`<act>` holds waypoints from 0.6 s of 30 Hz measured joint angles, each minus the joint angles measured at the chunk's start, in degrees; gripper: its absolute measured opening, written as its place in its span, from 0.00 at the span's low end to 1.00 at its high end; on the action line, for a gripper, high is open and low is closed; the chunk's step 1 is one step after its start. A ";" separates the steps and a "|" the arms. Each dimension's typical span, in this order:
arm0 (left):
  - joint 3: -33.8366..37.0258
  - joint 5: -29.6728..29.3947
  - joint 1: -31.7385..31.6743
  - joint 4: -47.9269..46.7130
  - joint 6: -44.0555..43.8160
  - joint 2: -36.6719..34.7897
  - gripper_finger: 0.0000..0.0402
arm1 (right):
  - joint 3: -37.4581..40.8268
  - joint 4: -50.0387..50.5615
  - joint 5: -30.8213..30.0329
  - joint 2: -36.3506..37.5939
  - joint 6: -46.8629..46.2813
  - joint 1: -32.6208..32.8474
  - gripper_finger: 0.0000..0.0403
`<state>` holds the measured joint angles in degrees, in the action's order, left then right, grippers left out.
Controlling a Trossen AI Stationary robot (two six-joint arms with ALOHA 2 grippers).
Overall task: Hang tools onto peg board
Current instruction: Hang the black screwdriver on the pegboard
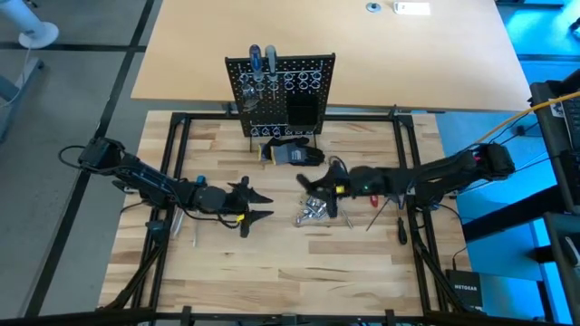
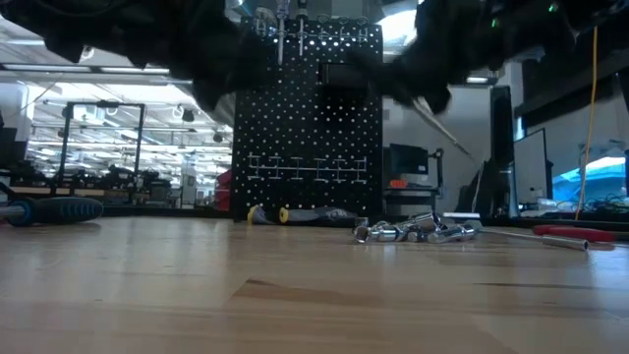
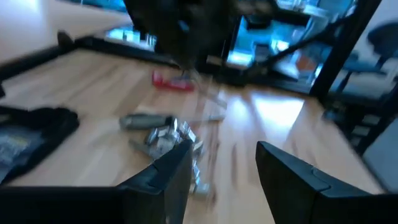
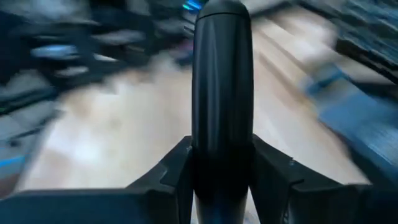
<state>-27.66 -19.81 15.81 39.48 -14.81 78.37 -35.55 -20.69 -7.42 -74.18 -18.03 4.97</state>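
from above i saw my right gripper (image 1: 319, 186) over the silver pieces (image 1: 310, 213), the peg board (image 1: 281, 91) beyond it. low view: a thin shaft (image 2: 437, 116) slanted down beneath it. its wrist view: fingers (image 4: 273, 177) pinched a black handle (image 4: 222, 93), long axis pointing straight away. my left gripper (image 3: 217, 168) hung spread, empty, pieces just ahead.

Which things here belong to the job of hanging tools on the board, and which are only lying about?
Belong to the job:
- upright black perforated peg board
- black-handled screwdriver, held in the right gripper
- pile of shiny silver metal pieces
- red-handled screwdriver
- blue-handled screwdriver

Just lying about:
- dark glove-like bundle
- white card
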 joint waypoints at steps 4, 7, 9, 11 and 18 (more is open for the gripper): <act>-0.02 0.10 0.00 6.71 0.58 0.00 0.42 | 0.00 -14.76 0.06 -4.55 3.62 3.76 0.30; -0.08 0.12 0.00 10.65 2.30 0.00 0.42 | -0.58 -21.61 -0.02 -8.26 5.10 4.92 0.30; -0.25 0.11 -0.15 12.94 3.51 0.00 0.42 | -2.03 -22.25 0.19 -10.25 5.47 4.92 0.30; -1.06 0.13 -0.26 14.18 4.72 0.00 0.42 | -4.07 -22.63 1.08 -12.35 6.05 4.81 0.30; -3.98 0.13 -0.26 13.32 8.30 0.00 0.41 | -10.37 -22.47 4.51 -17.86 9.52 4.77 0.30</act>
<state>-31.64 -19.68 15.55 52.81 -6.51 78.37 -45.92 -43.16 -2.91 -92.04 -8.52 9.74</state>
